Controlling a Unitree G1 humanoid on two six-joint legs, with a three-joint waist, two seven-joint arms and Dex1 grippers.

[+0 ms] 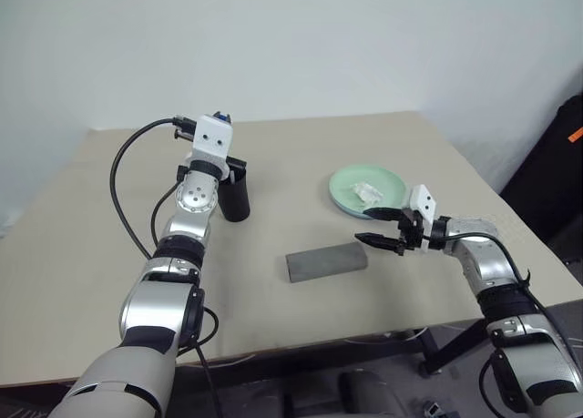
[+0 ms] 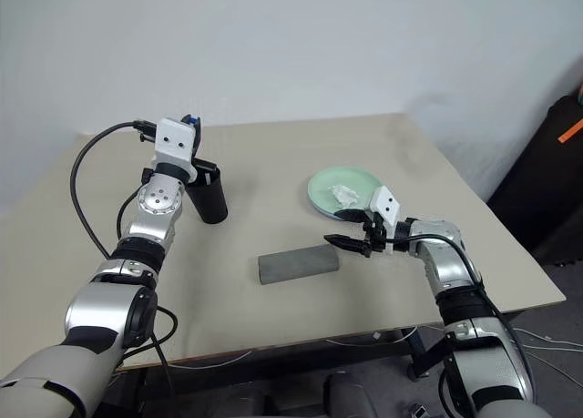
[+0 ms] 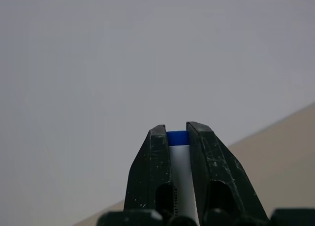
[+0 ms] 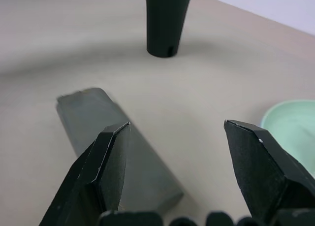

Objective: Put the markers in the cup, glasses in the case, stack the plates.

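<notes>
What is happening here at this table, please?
A two-armed robot is tidying a table. Its left gripper is shut on a white marker with a blue end, held up beside the black cup. Its right gripper, jaws wide open and holding nothing, hangs just beside the grey case, which lies closed. Behind it, a mint green plate holds a crumpled white tissue.

The table [image 1: 301,145] has a smooth, matt beige top. The cup [image 2: 211,199] is plain black plastic, the case [image 1: 326,261] dull matt grey, and the mint plate [image 1: 383,178] smooth plastic (a crumpled white tissue [image 1: 367,192] lies in it).
</notes>
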